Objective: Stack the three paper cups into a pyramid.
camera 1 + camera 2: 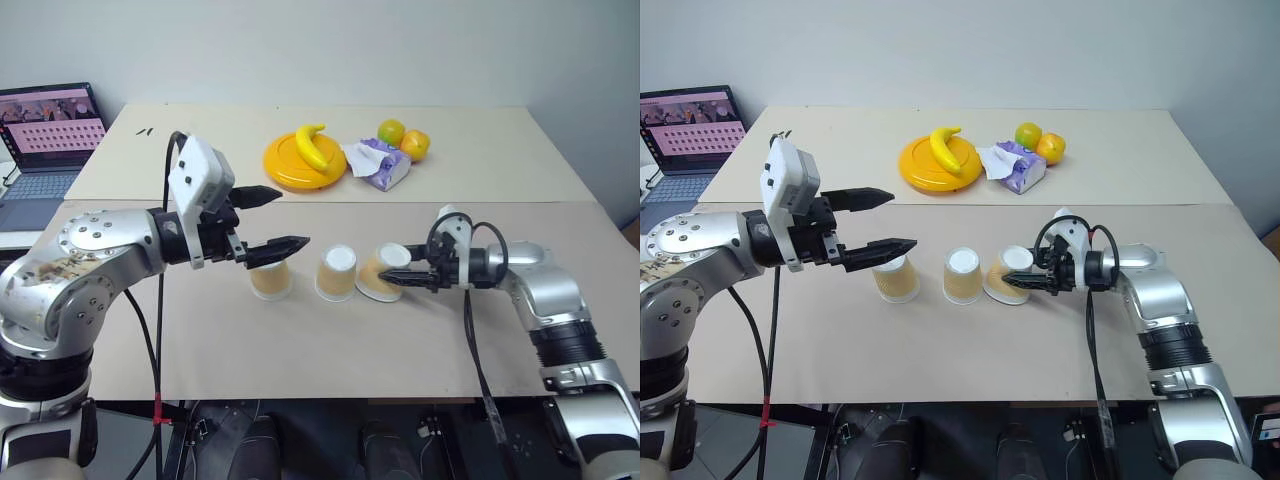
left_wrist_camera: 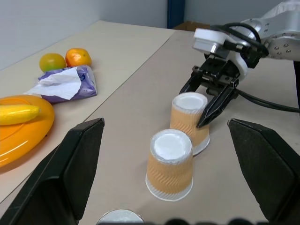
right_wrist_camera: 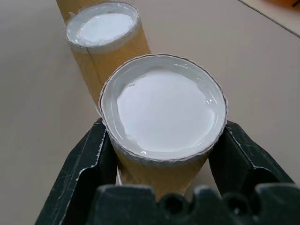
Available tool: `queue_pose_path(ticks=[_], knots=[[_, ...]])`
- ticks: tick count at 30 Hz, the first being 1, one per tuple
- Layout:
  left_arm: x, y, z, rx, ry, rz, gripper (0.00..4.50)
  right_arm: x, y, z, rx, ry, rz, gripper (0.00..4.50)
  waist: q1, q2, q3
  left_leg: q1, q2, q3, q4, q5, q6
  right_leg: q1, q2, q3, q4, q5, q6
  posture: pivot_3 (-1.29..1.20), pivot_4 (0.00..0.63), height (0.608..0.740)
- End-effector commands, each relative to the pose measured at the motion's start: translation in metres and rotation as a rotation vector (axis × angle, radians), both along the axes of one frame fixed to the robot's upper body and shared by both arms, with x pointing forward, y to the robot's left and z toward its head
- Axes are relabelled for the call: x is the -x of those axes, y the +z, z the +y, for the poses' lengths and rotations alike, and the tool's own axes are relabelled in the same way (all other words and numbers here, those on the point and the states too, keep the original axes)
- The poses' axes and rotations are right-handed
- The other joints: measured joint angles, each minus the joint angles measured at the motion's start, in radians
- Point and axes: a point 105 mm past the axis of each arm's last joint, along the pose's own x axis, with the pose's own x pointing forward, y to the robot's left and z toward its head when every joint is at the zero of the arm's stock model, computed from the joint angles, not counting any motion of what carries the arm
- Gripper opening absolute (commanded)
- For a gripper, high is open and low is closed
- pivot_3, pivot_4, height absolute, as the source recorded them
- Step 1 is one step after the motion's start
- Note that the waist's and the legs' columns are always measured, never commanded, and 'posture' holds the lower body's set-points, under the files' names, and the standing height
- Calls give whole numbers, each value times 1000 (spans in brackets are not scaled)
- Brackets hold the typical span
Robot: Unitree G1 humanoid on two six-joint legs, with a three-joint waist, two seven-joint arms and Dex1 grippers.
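Three tan paper cups stand in a row, white bases up, near the table's front. My left gripper (image 1: 293, 218) hangs open just above the left cup (image 1: 270, 281), its lower finger over the cup's base. The middle cup (image 1: 337, 273) stands upright and free. The right cup (image 1: 381, 272) is tilted, its base leaning toward the middle cup, and my right gripper (image 1: 400, 279) is opening around it, one finger on each side (image 3: 89, 159). The left wrist view shows the middle cup (image 2: 170, 164) and the right cup (image 2: 187, 117) close together.
At the back of the table, a yellow plate (image 1: 290, 165) holds a banana (image 1: 314, 147). A purple tissue packet (image 1: 380, 165) and two round fruits (image 1: 404, 139) lie beside it. A laptop (image 1: 45, 150) stands off the table's left end.
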Motion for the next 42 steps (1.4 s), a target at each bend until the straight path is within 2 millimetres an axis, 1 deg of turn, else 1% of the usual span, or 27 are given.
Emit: queue_pose_path(ticks=[1,3,4,7,9,13,15,17,18,21,22,23,24,26,28,29,31,33,35,38,42], knots=[[7,11,-2,11,-16,-54,4500,-3,2,3,-4,9,-18,3732,0,0,0,0,0,0,0,0,0,0,0,0,0,0,0,0,150,732],[7,11,-2,13,-14,-55,4500,-2,5,3,-6,16,-19,4404,0,0,0,0,0,0,0,0,0,0,0,0,0,0,0,0,150,732],[7,11,-3,14,-13,-54,4500,-2,7,2,-5,19,-24,4461,0,0,0,0,0,0,0,0,0,0,0,0,0,0,0,0,150,732],[8,10,-3,17,-13,-52,4500,-1,13,1,1,26,-45,4461,1,0,0,0,0,0,0,0,0,0,0,0,0,0,0,0,150,732],[7,9,-3,17,-13,-51,4500,0,23,0,-4,32,-72,4461,1,0,0,0,0,0,0,0,0,0,0,0,0,0,0,0,150,732],[6,9,-2,16,-11,-51,4500,9,53,-4,-60,60,-98,4461,1,0,0,0,0,0,0,0,0,0,0,0,0,0,0,0,150,732],[5,8,-2,16,-10,-50,4500,11,71,-9,-93,54,-124,4461,1,0,0,0,0,0,0,0,0,0,0,0,0,0,0,0,150,732],[4,8,-1,16,-9,-50,4500,13,82,-14,-104,47,-145,4461,2,0,0,0,0,0,0,0,0,0,0,0,0,0,0,0,150,732],[4,8,0,17,-4,-50,4500,15,92,-18,-123,38,-157,4461,2,0,0,0,0,0,0,0,0,0,0,0,0,0,0,0,150,732],[2,8,8,20,28,-51,4500,20,114,-29,-170,22,-186,4461,2,0,0,0,0,0,0,0,0,0,0,0,0,0,0,0,150,732],[1,8,11,23,40,-52,4500,21,118,-31,-177,21,-190,4461,2,0,0,0,0,0,0,0,0,0,0,0,0,0,0,0,150,732],[1,6,19,28,74,-42,4500,24,123,-33,-173,31,-206,4461,1,0,0,0,0,0,0,0,0,0,0,0,0,0,0,0,150,732],[4,-2,28,16,100,-25,4500,29,129,-33,-176,55,-210,4461,-1,0,0,0,0,0,-1,0,0,0,0,0,0,0,0,0,150,732],[18,-25,44,-28,138,29,4500,50,142,-30,-195,169,-180,4461,-9,2,1,0,0,1,-2,0,0,-1,0,1,0,0,0,0,150,732],[28,-40,55,-34,184,58,4500,65,146,-28,-186,262,-150,4461,-11,2,1,0,1,2,-4,-1,1,-2,0,2,-1,-1,-2,0,150,732],[32,-46,62,-46,209,58,4500,66,147,-28,-180,278,-144,4461,-6,2,2,0,1,2,-5,-1,1,-2,0,1,0,-1,-3,0,150,732],[36,-55,80,-31,296,56,4500,63,146,-29,-160,281,-132,4461,-4,2,2,1,1,1,-6,-1,1,-2,0,0,0,-2,-4,0,150,732],[41,-64,97,-33,371,43,4500,57,141,-28,-122,279,-115,4461,-2,2,2,3,1,2,-6,-1,1,-1,0,0,-1,-2,-4,0,150,732],[44,-72,108,-24,432,26,4500,53,137,-27,-93,279,-104,4461,0,2,2,3,1,2,-5,-1,1,-1,0,1,-2,-2,-5,0,150,732],[46,-85,115,3,492,-3,4500,51,137,-23,-71,306,-99,4461,7,2,2,2,1,3,-3,-1,1,-1,0,1,-2,-2,-5,0,150,732],[42,-103,107,29,506,-15,4500,56,145,-17,-75,347,-103,4461,13,2,2,2,1,3,-3,-1,0,-1,0,1,-2,-2,-4,0,150,732]])
